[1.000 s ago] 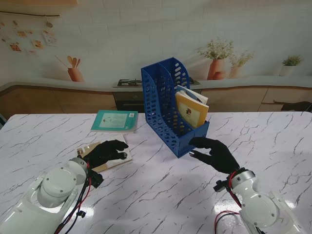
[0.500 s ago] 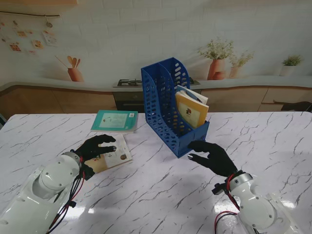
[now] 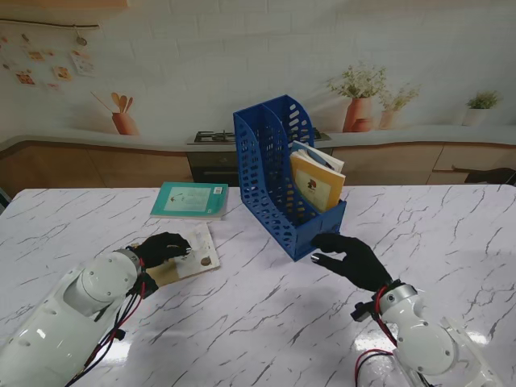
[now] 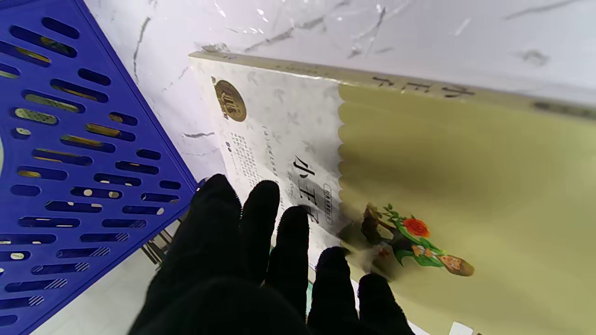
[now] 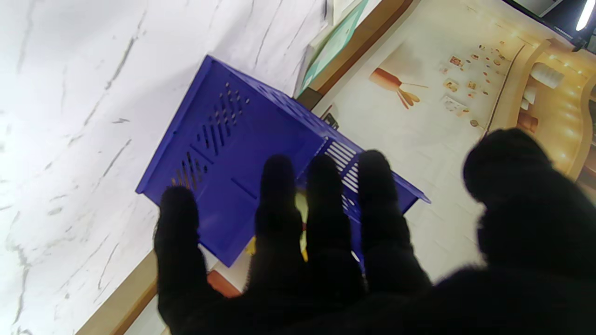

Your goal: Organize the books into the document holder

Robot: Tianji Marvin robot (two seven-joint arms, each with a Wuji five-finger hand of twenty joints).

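The blue two-slot document holder [image 3: 274,169] stands upright in the middle of the table, with two books [image 3: 317,181] leaning in its right slot. A beige and white book [image 3: 192,260] lies flat to its left. My left hand [image 3: 161,248] rests on that book's left part, and its fingers [image 4: 260,223] lie stretched over the cover [image 4: 419,153] without gripping it. A teal book [image 3: 189,200] lies flat farther from me. My right hand [image 3: 351,258] hovers open, fingers spread, just in front of the holder's near end [image 5: 242,139].
The marble table top [image 3: 266,322] runs wide around the holder. Behind the table's far edge is a kitchen counter with potted plants [image 3: 359,97]. The holder's perforated side wall [image 4: 70,139] stands close to my left hand's fingers.
My left hand has drawn back to the left along the beige book, uncovering more of its cover. The right hand has stayed near the holder's front with only a slight shift.
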